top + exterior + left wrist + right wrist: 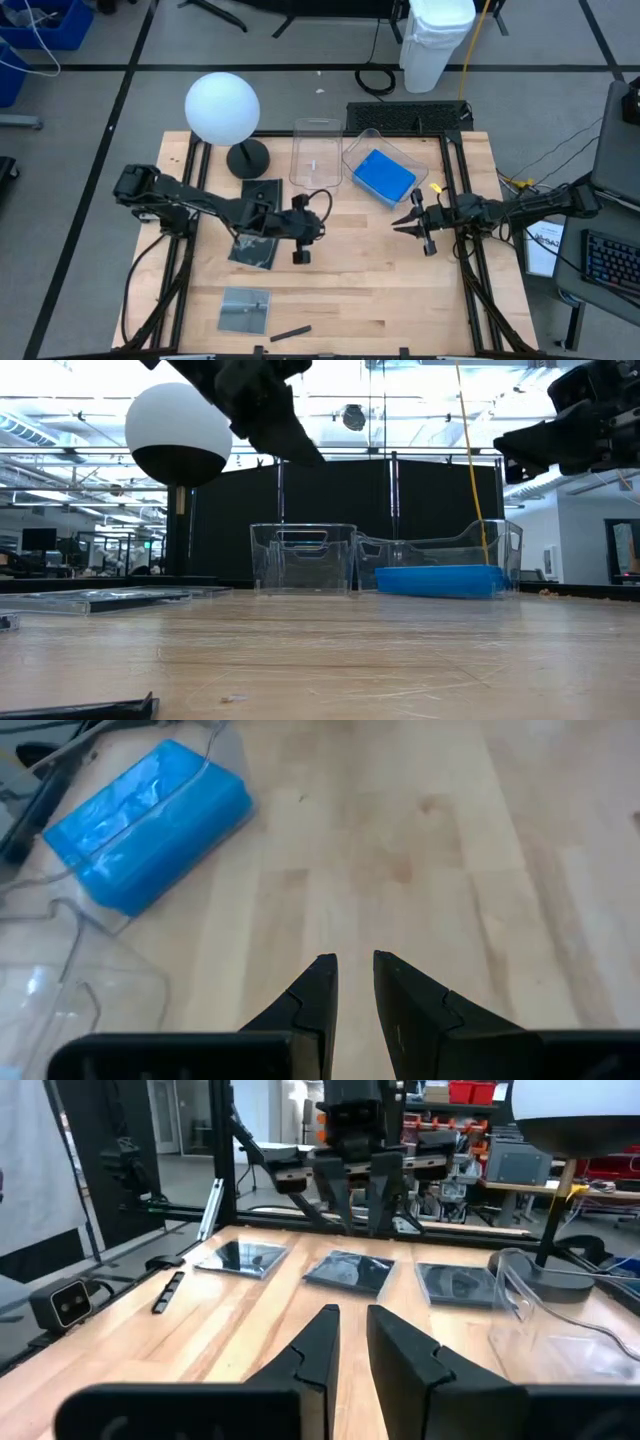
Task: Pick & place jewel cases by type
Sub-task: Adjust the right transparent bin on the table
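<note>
1. Jewel cases, high view: the blue jewel cases (383, 177) lie stacked in a clear tub (425, 165), the second tub out from the globe lamp (222, 105). The nearer tub (316, 130) holds none. Three dark jewel cases lie flat on the table (380, 290). One (262, 192) is just beside the lamp base, one (253, 248) is farther out, and one (245, 308) is farthest, near a small dark stick (290, 333). The left gripper (312, 230) is over bare wood past the middle dark case. The right gripper (403, 226) is across the table from the lamp, near the blue tub.
2. Low view: the blue stack (440, 580) sits in its tub (500, 545), on the far side of the empty tub (300, 555) from the lamp (178, 435). Both grippers are up off the table, left (310, 458) and right (510, 460).
3. Left wrist view: the left gripper (355, 965) has its fingers a narrow slit apart with nothing between them, bare wood below. The blue stack (150, 825) is well ahead.
4. Right wrist view: the right gripper (350, 1315) also shows a narrow gap and holds nothing. The dark cases lie in a row running away from the lamp base (565, 1280): (455, 1280), (350, 1270), (240, 1258), then the stick (168, 1292). The left gripper (360, 1220) hangs just past the middle one.
</note>
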You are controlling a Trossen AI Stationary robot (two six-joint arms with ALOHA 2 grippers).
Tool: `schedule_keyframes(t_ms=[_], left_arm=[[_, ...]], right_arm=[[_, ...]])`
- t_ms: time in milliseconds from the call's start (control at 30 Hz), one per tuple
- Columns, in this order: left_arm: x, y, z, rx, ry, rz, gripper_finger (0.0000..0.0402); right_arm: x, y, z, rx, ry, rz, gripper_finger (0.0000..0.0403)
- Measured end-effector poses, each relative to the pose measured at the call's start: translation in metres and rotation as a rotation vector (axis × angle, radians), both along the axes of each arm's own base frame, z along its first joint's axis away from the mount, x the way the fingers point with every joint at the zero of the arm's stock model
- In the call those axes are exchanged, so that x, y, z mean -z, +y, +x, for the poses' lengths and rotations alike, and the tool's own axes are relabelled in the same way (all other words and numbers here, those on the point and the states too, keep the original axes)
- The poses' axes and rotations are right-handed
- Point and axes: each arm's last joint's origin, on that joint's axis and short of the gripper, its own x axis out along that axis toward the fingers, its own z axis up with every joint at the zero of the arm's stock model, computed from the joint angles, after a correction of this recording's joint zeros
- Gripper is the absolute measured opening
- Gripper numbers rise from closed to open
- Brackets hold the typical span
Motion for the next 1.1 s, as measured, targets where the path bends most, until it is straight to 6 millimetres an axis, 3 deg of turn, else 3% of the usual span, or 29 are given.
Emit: schedule_keyframes(t_ms=[267,467,633,733,800,867,967,1100], left_arm=[[-0.011,0.005,-0.007,-0.034,-0.007,0.092,0.0076],[-0.028,0.009,-0.032,-0.121,-0.065,0.149,0.0076],[-0.010,0.019,-0.058,-0.154,-0.099,0.145,0.0076],[0.007,0.027,-0.069,-0.201,-0.131,0.115,0.0076],[0.020,0.032,-0.077,-0.243,-0.130,0.087,0.0076],[0.026,0.036,-0.079,-0.280,-0.171,0.049,0.0076],[0.033,0.040,-0.082,-0.305,-0.169,0.038,0.0076],[0.030,0.041,-0.080,-0.308,-0.209,0.031,0.0076]], right_arm=[[0.001,0.000,0.000,-0.001,0.007,-0.003,0.0045],[-0.001,0.000,0.000,0.003,-0.009,-0.005,0.0045],[-0.001,-0.001,0.000,0.032,-0.010,-0.009,0.0045],[-0.002,-0.006,0.001,0.204,-0.018,-0.010,0.0045],[0.006,-0.009,0.002,0.255,0.103,-0.032,0.0043],[-0.004,-0.008,0.009,0.209,0.190,-0.044,0.0038],[-0.032,-0.006,0.028,0.177,0.177,-0.084,0.0023],[-0.043,-0.006,0.063,0.154,0.360,-0.211,0.0003]])
